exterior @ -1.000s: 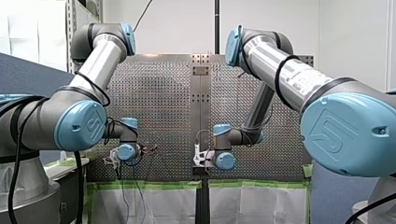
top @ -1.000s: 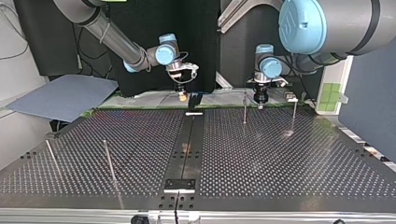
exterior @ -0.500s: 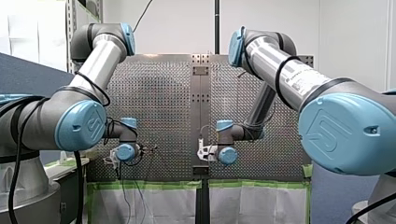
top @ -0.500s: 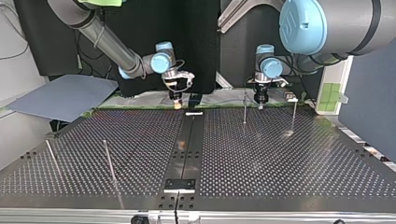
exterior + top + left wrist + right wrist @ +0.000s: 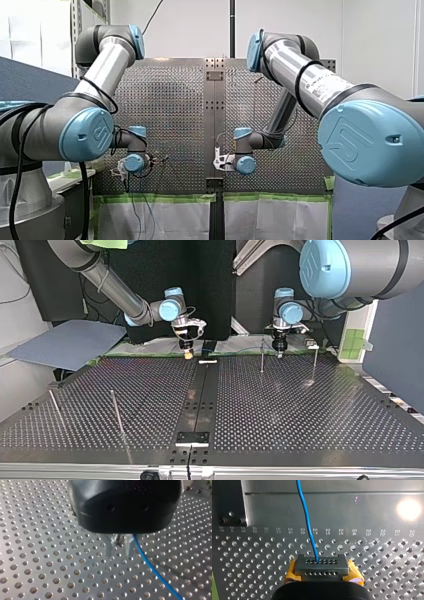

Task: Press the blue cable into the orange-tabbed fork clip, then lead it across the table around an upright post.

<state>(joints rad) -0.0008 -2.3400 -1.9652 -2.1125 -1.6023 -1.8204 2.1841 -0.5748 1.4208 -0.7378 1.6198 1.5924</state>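
The jaws of my right gripper [image 5: 321, 566] clamp the black piece at the end of the blue cable [image 5: 307, 517], which runs over the desk [image 5: 300, 410] to my left gripper [image 5: 117, 548], whose jaws I cannot read. The orange-tabbed fork clip shows at my right gripper; I judge the cable pressed in and routing round a post [image 5: 262, 359] yet to do.
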